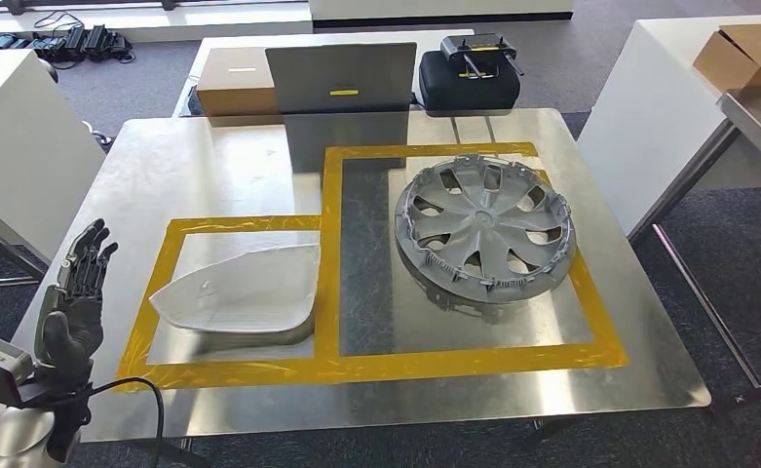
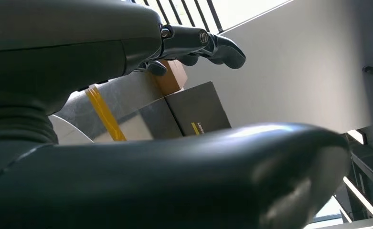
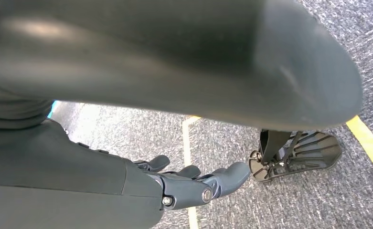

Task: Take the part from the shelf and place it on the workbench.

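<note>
Grey carpet (image 1: 142, 83) surrounds white tables (image 1: 11, 146), cardboard boxes (image 1: 756, 54) and a black case (image 1: 469, 83).

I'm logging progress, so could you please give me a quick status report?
Left robot hand open, raised beside workbench. Right robot hand open, hanging over floor. Hubcap and white cover lie inside tape outlines.

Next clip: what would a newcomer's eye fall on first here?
Most striking is the grey wheel cover lying inside the larger yellow tape frame on the metal workbench. Beside it, in the smaller taped frame, lies a pale curved shell part. At the workbench's left edge the robot's left hand is raised, fingers apart, holding nothing.
</note>
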`<state>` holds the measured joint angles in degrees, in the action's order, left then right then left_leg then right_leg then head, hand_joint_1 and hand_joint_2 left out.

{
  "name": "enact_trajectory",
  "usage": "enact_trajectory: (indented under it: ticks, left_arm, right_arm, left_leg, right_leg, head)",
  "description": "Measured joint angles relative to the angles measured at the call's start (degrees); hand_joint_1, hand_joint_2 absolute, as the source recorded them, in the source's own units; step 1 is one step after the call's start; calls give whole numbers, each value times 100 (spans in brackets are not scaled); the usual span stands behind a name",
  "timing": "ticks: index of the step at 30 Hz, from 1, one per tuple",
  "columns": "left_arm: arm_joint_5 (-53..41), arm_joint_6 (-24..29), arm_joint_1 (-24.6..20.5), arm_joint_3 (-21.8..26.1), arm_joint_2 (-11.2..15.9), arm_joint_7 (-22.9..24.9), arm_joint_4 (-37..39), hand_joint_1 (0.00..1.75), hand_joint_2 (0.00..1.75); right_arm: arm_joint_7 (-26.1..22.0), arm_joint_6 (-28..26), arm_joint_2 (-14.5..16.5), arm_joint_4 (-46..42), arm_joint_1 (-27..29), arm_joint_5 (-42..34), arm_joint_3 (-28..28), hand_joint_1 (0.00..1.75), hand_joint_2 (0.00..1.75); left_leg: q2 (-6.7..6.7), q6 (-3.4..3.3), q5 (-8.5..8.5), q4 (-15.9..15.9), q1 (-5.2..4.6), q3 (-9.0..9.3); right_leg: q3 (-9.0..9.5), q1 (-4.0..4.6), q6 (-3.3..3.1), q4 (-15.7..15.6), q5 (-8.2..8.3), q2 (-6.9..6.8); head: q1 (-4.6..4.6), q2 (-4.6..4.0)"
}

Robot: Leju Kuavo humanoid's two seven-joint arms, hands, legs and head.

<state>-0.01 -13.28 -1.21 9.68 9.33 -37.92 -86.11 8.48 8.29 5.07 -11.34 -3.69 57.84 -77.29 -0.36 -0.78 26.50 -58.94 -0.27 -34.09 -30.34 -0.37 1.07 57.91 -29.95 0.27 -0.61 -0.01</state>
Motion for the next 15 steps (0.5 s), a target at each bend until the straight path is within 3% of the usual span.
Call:
enact_trajectory:
  ticks: [7, 12, 13, 15]
  left_arm:
    - [36, -46, 3, 65, -49, 2, -29, 0, 0]
    - [38, -61, 4, 93, -58, 2, -34, 0, 0]
    - [38, -61, 3, 92, -61, 2, -40, 0, 0]
    - [38, -66, 4, 92, -77, 2, -50, 0, 0]
  right_arm:
    - [-5, 3, 0, 0, -4, 16, 0, 0, 0]
    - [-21, -4, -2, 0, -9, 19, 0, 0, 0]
    - [-23, -8, -4, 0, -13, 19, 0, 0, 0]
    - [-25, -13, -7, 0, -19, 19, 0, 0, 0]
  left_leg:
    - [-2, -26, 19, -10, -31, -2]
    - [7, -101, -23, 18, -26, 4]
    - [14, -124, -43, 45, -9, 6]
    - [33, -158, -73, 74, 11, -7]
  right_leg:
    - [3, -43, 27, -4, 1, -2]
    - [6, -57, 106, 24, -15, -1]
    - [-34, -51, 119, 128, -106, -1]
    - [-272, -49, 136, 691, -477, -3]
  head:
    - [0, 1]
    - [1, 0]
    - [9, 1]
    - [33, 0]
